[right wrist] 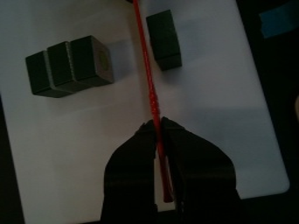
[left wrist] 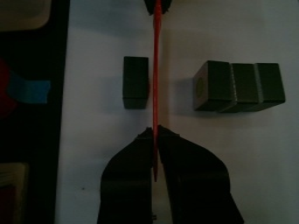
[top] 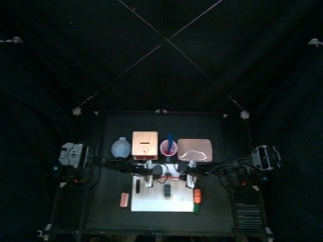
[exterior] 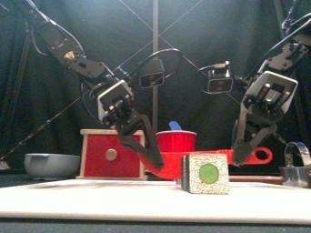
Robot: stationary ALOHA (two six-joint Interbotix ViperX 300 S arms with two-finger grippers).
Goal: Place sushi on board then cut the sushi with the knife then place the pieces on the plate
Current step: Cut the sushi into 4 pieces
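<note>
Sushi [left wrist: 239,86] on white board [left wrist: 93,131]; left tool [left wrist: 153,133] and right tool [right wrist: 156,127] seemingly pinch red knife [left wrist: 155,70]; black curtain [top: 161,57] behind.

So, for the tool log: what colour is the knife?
The knife is red; the front view shows it best.

Black arms [exterior: 64,47], seemingly silver cross-plates [exterior: 115,93]

Black curtains [top: 161,57] hang at back and both sides, folds faintly lit. Small black table [top: 108,222] sits in front of the back curtain, top dark and matte.
</note>
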